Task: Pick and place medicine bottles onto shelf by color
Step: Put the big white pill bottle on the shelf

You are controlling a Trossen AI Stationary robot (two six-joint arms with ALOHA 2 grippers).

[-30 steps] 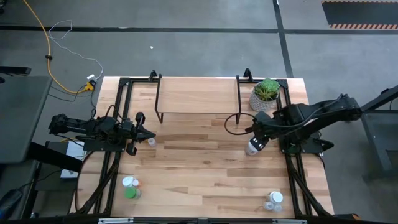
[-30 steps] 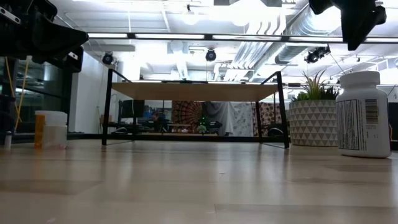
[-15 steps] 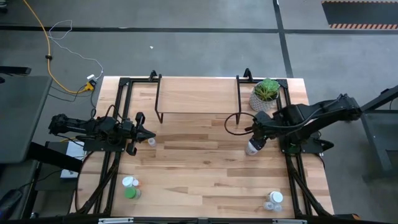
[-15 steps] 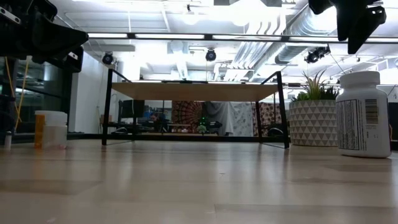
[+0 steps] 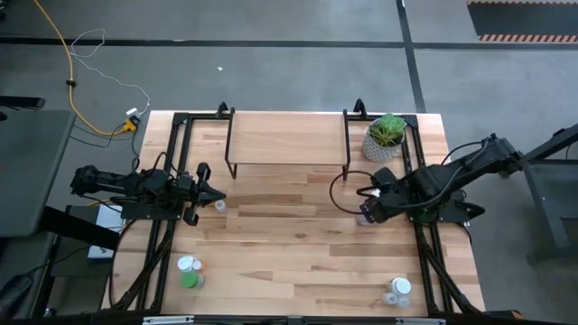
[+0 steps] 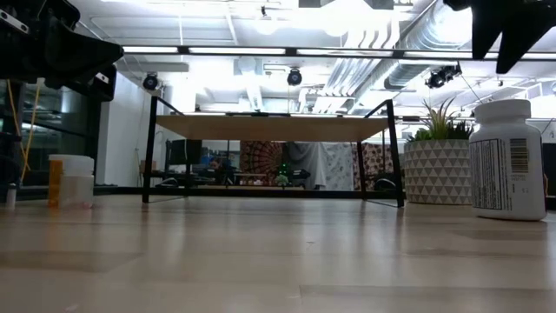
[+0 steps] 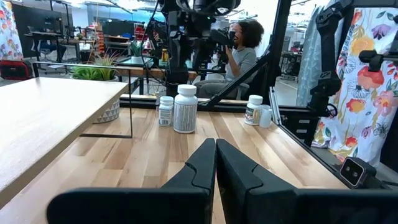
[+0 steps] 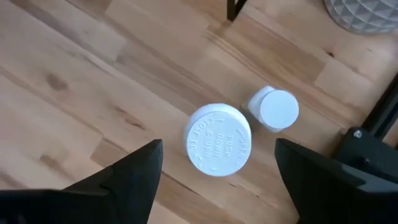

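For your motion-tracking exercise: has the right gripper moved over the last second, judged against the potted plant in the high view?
Yes. The right gripper has drawn a little farther from the potted plant, toward the near edge, and now hangs with open jaws above the large white bottle.

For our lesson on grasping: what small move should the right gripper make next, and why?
Probably straight down. The right gripper is open above the large white bottle, whose cap sits between its fingers. The bottle stands upright on the table, not yet grasped.
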